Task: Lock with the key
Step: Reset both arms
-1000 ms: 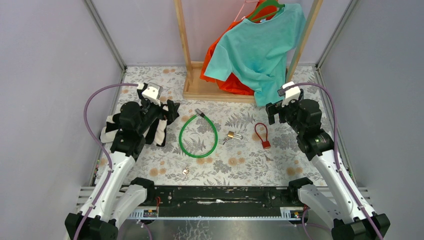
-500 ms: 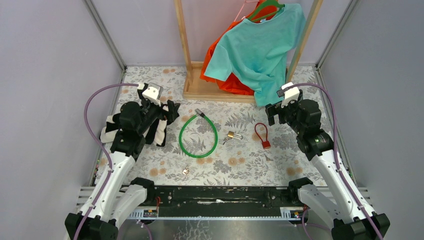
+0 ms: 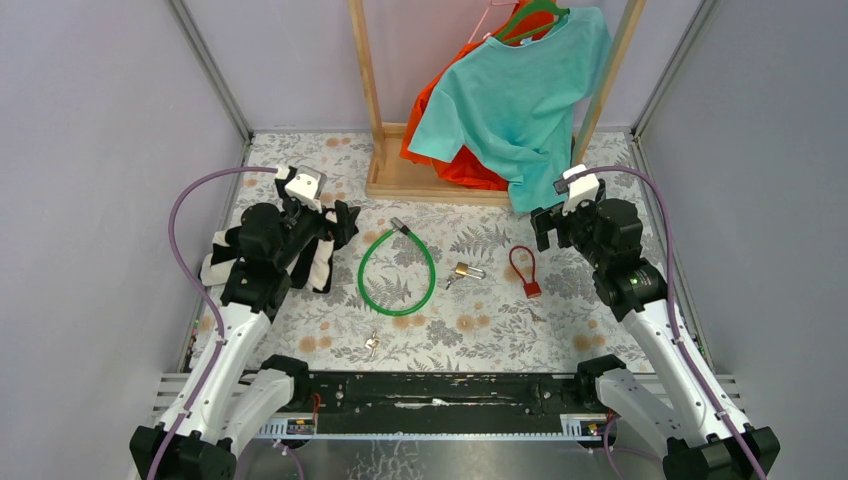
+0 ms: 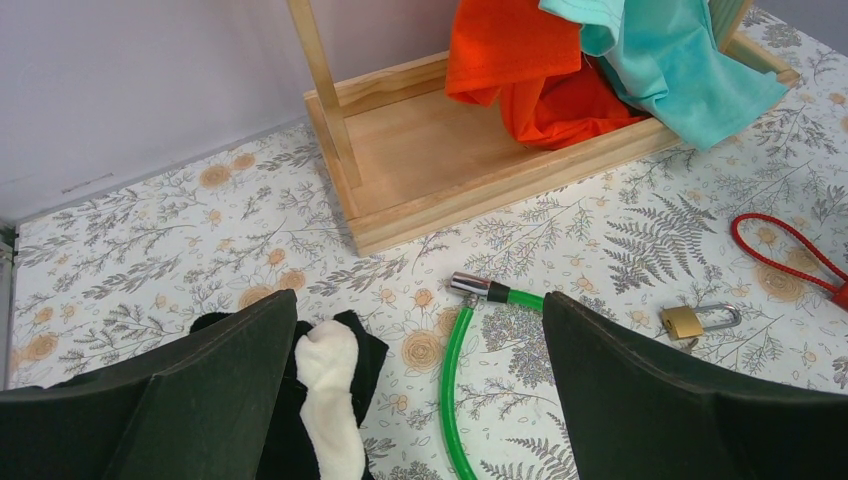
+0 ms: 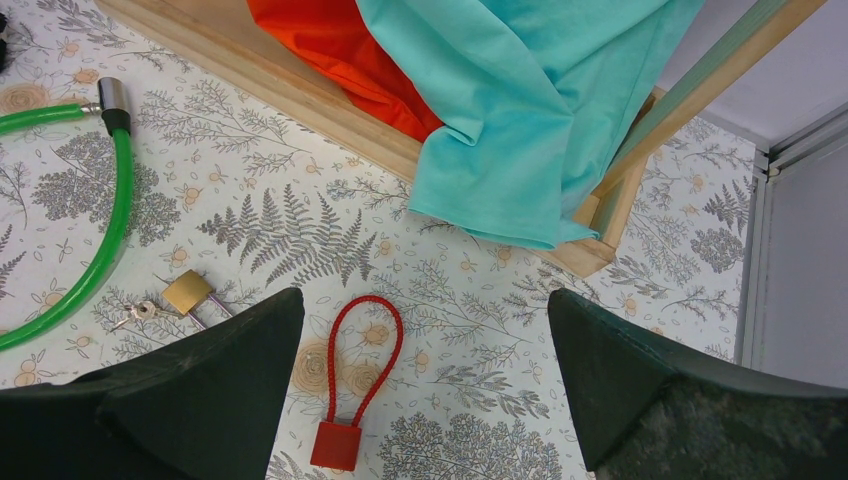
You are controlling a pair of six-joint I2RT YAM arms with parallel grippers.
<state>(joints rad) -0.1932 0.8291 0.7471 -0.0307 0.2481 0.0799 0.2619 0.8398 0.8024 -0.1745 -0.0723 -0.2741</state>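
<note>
Padlock (image 3: 466, 271), small and brass, sits at centre frame with keys touching its left side (whether one is in the keyhole, I can't tell). A green cable lock (image 3: 396, 272) loops just left of it, a red cable lock (image 3: 524, 271) just right, and another key (image 3: 371, 344) lies lower, towards bottom centre. Left gripper (image 4: 420, 400) hangs spread wide, holding nothing; right gripper (image 5: 425, 400) likewise. Locked or not? The shackle is too small to judge.
</note>
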